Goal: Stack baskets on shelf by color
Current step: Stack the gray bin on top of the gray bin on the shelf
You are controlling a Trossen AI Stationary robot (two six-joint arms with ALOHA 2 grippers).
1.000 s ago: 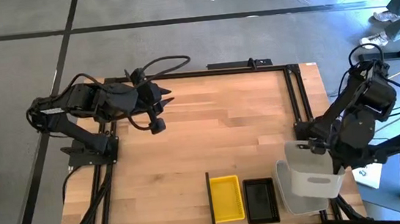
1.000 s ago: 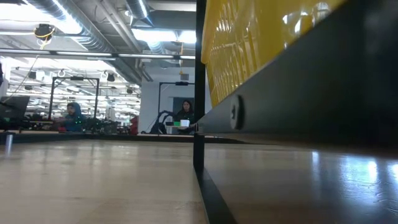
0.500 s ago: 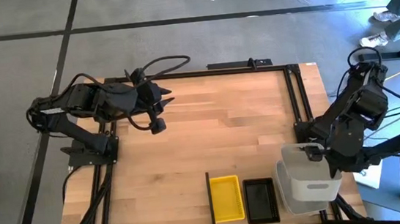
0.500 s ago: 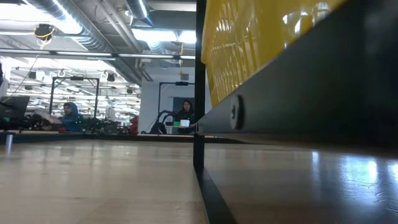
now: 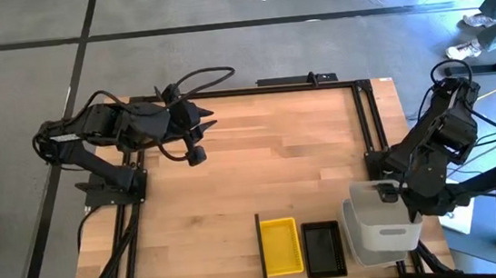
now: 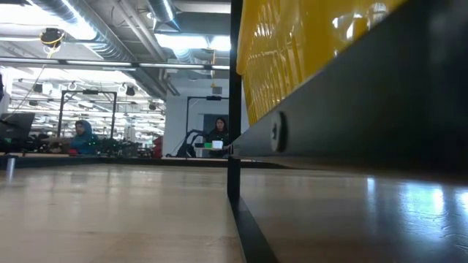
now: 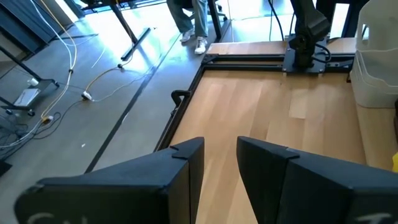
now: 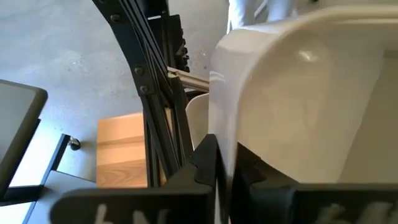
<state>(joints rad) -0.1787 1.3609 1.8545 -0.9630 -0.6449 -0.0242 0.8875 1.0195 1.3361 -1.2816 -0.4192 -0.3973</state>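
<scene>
Translucent grey-white basket (image 5: 383,226) going onto its stack at the near right corner of the table

Right gripper (image 5: 386,191) is clamping the right-hand rim of that basket, its fingers pinched on the wall in the wrist view, and holding it over another grey-white one at the right end of the row. Yellow stack (image 5: 282,245) and black stack (image 5: 323,248) are sitting side by side on the shelf (image 5: 349,239), just past the dark divider (image 5: 260,245). No loose baskets are showing, so the sorting is looking nearly finished; only seating and release seem left. Left gripper (image 5: 207,119) is waiting at the far left, fingers slightly apart
</scene>
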